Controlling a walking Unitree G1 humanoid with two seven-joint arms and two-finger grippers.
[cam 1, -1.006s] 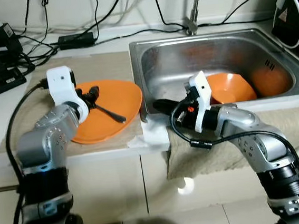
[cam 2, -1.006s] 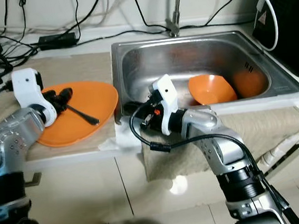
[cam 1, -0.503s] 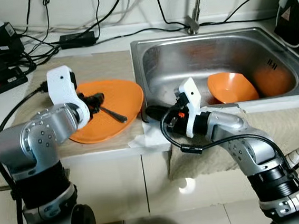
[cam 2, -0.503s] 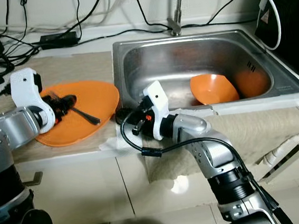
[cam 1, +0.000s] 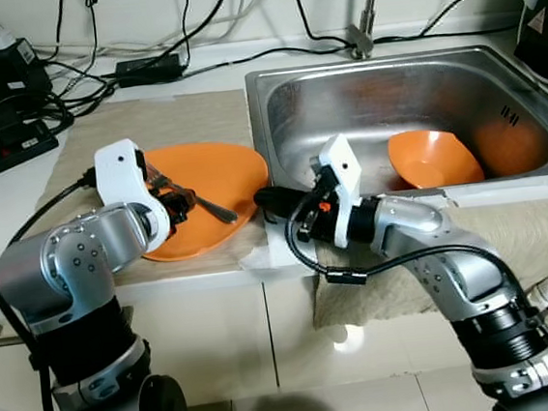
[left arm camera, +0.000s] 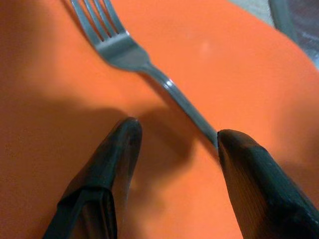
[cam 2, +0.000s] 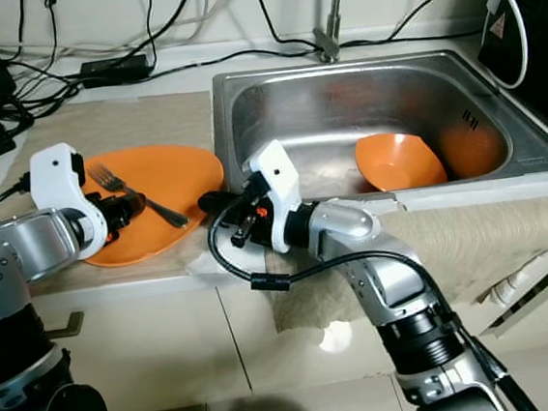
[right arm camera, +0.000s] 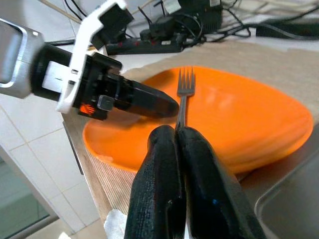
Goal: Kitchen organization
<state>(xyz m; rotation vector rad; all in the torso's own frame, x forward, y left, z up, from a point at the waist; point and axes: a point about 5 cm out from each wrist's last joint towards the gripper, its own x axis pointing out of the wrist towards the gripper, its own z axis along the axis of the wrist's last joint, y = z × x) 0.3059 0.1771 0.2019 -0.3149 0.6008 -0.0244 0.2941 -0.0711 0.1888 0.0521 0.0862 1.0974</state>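
Visibly unlabelled, fork [left arm camera: 144,64] on orange plate [cam 1: 223,176], left gripper [left arm camera: 174,137] spread astride handle, right gripper [right arm camera: 177,137] pinched empty

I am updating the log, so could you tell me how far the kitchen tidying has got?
Not done yet: the fork lies on the orange plate beside the sink. In hand: nothing is gripped; the left hand is open just over the fork's handle, and the right hand is shut, empty, near the plate's edge. Left: an orange bowl sits in the sink.

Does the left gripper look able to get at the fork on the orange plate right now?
Probably yes: the left gripper hangs open right over the fork handle on the orange plate.
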